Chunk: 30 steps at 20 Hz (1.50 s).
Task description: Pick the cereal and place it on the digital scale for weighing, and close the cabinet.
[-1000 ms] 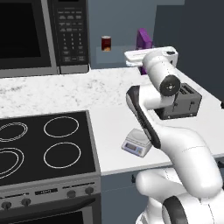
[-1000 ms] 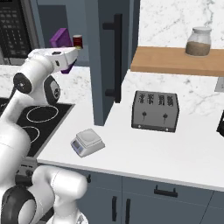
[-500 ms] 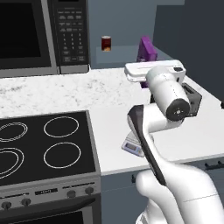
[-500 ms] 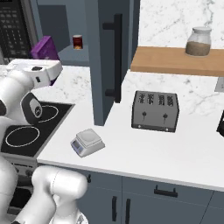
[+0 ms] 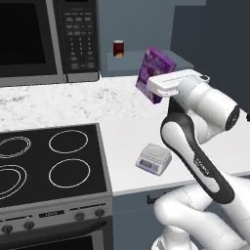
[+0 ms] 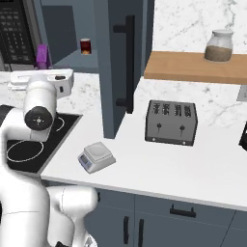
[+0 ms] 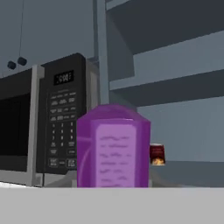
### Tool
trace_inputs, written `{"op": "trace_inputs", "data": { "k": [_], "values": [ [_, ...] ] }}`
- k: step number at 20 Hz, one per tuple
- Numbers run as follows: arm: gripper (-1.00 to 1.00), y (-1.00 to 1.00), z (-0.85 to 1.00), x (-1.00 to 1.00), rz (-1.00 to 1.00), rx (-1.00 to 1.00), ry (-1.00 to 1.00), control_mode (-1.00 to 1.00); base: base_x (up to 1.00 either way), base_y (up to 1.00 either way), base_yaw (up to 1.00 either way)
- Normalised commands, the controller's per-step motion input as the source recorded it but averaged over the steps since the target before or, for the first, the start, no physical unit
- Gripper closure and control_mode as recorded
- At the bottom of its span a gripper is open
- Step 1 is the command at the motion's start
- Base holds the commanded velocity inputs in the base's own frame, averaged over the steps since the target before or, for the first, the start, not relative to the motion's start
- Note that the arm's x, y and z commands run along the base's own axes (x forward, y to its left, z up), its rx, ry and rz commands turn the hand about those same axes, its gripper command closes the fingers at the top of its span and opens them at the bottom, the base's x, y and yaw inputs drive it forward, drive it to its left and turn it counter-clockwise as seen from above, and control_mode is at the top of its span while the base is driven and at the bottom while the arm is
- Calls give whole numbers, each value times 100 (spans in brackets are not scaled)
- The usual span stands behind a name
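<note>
The gripper (image 5: 149, 87) is clenched on the cereal (image 5: 154, 74), holding it in the air above the worktop (image 5: 128, 132), out in front of the open cabinet (image 6: 110, 62). The box sits at the gripper's tip, tilted: in the left base view its long axis runs up and to the right, its top leaning back over the hand. In the hand view the cereal (image 7: 113, 148) stands upright directly ahead of the gripper, one narrow printed side facing the camera. Beyond the box, past the gripper, a red can (image 5: 118, 48) stands on the cabinet shelf, and the microwave (image 5: 44, 39) is beside it. The scale (image 5: 154, 158) lies on the worktop well below the gripper and nearer the robot's base, its top plate bare. The cabinet door (image 6: 120, 58) stands open, its black bar handle (image 6: 129, 60) upright.
</note>
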Motion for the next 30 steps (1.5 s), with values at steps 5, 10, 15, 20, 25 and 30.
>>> {"op": "trace_inputs", "data": {
  "k": [5,10,15,20,25,30],
  "values": [
    [100,4,-74,37,7,-11,-10,-100,0,0,0],
    [100,0,-56,16,0,-9,-6,-100,0,0,0],
    [100,0,-14,6,2,-1,2,-100,0,0,0],
    [100,0,-20,0,2,-3,7,-100,0,0,0],
    [100,-14,-21,0,0,-6,15,-100,0,0,0],
    [100,-35,-4,0,1,-5,19,-100,0,0,0]
  ]
}}
